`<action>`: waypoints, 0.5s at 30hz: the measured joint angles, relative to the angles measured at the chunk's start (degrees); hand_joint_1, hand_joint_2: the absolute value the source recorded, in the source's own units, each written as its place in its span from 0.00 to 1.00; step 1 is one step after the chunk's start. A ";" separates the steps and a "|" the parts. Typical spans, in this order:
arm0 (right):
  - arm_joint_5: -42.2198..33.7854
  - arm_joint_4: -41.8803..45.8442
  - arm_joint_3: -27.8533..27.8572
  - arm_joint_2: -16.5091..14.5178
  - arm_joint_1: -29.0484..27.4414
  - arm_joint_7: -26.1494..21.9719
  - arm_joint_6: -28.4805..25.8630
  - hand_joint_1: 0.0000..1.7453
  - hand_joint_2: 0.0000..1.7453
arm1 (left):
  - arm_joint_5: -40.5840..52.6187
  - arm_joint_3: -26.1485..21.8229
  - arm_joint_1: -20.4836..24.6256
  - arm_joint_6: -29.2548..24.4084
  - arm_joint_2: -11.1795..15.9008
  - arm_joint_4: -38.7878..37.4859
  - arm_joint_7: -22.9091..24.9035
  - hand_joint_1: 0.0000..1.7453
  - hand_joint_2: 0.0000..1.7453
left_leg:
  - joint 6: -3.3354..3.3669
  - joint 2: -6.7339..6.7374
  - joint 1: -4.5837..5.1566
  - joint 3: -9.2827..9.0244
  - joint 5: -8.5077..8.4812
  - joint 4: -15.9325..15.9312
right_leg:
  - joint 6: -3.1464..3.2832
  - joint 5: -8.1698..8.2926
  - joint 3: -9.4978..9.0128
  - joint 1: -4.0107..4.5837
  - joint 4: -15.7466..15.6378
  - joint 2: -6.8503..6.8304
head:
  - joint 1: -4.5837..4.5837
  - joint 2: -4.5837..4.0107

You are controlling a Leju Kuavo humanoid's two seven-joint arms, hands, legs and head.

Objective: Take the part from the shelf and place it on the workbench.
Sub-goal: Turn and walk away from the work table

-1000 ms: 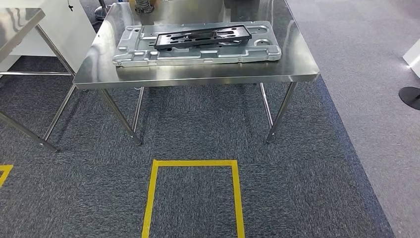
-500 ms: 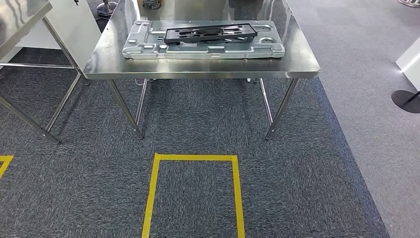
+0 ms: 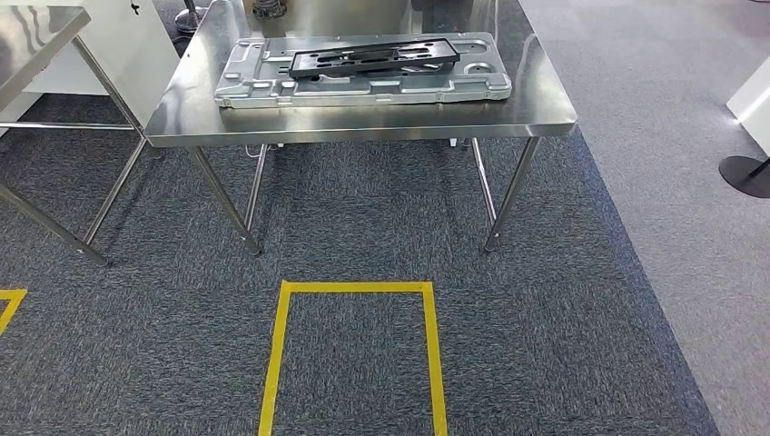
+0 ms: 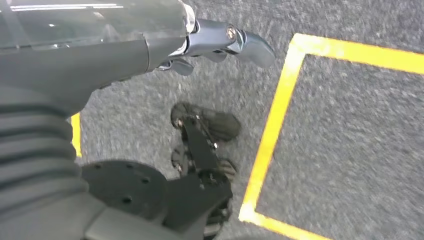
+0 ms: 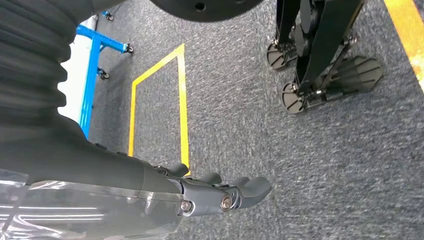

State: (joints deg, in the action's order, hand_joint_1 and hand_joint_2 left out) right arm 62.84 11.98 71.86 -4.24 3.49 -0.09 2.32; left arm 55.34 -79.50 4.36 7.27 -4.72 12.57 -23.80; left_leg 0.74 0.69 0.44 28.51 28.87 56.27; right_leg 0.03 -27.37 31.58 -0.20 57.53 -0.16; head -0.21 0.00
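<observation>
The whole head view has shifted since a second ago: the steel table [image 3: 363,118] sat lower, and now stands in the upper middle of the frame with its near edge slightly higher. That is the camera moving as the robot steps, not the things moving. The yellow floor square [image 3: 352,354] holds its place in the lower middle, so the robot seems to be settling just behind its mark.

On the table lies a pale grey metal tray [image 3: 363,80], and inside it, touching it, rests a long black part [image 3: 374,58], slightly askew. That looks like the task's part already set down, so the job appears near its end, though I cannot rule out another round.

The left hand [image 4: 220,42] hangs over the carpet holding nothing, fingers loosely extended. The right hand [image 5: 220,192] likewise hangs free, fingers lightly curled and apart, gripping nothing.

A second steel table's corner [image 3: 36,36] shows at upper left, and a blue wheeled frame [image 5: 95,65] stands on the floor.
</observation>
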 joint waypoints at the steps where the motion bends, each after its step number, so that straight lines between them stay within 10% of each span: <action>1: -0.81 0.01 -0.69 0.09 -0.09 -0.16 -0.04 0.00 1.00 | -0.66 1.03 -0.18 -0.03 0.04 0.00 0.35 0.00 1.00 | -0.04 0.00 0.00 0.01 -0.03 0.00 | 0.03 0.02 0.00 0.00 0.00 0.00 | 0.00 0.00; 3: -2.69 0.08 -2.32 0.30 -0.34 -0.32 -0.19 0.00 1.00 | -2.23 3.30 -0.56 -0.14 0.18 0.01 1.11 0.00 1.00 | -0.12 0.00 0.00 0.02 -0.08 0.00 | 0.07 0.08 -0.01 0.00 0.01 -0.01 | 0.01 0.00; 7: -6.71 0.46 -6.06 0.67 -0.95 -0.45 -0.36 0.00 1.00 | -5.78 7.84 -1.27 -0.59 0.49 0.10 2.64 0.00 0.00 | -0.16 0.00 0.00 0.04 -0.11 0.04 | 0.05 0.17 -0.02 -0.05 0.01 0.00 | 0.01 0.00; 8: -7.68 0.57 -7.04 0.75 -1.10 -0.46 -0.37 0.00 1.00 | -6.65 8.99 -1.43 -0.75 0.57 0.14 3.01 0.00 0.00 | -0.16 0.00 0.00 0.05 -0.11 0.06 | 0.03 0.18 -0.03 -0.08 0.01 0.00 | 0.01 0.00; 12: -11.73 1.13 -11.41 1.05 -1.81 -0.46 -0.44 0.00 0.00 | -10.20 13.84 -2.20 -1.21 0.94 0.51 4.54 0.00 0.00 | -0.14 0.00 0.01 0.08 -0.11 0.13 | -0.05 0.23 -0.04 -0.15 0.01 0.00 | 0.01 0.00; 15: -14.80 1.60 -14.84 1.28 -2.34 -0.46 -0.49 0.00 0.00 | -12.90 17.61 -2.78 -1.58 1.21 0.93 5.69 0.00 0.00 | -0.13 0.00 0.01 0.12 -0.11 0.20 | -0.10 0.26 -0.03 -0.16 0.01 0.00 | 0.01 0.00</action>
State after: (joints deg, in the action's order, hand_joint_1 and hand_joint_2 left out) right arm 48.04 13.58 57.02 -2.96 1.15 -0.55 1.83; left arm 42.44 -61.89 1.58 5.69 -3.51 13.50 -18.11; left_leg 0.61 0.69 0.45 28.63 28.76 56.47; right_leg -0.07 -27.11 31.55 -0.36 57.53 -0.16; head -0.20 0.00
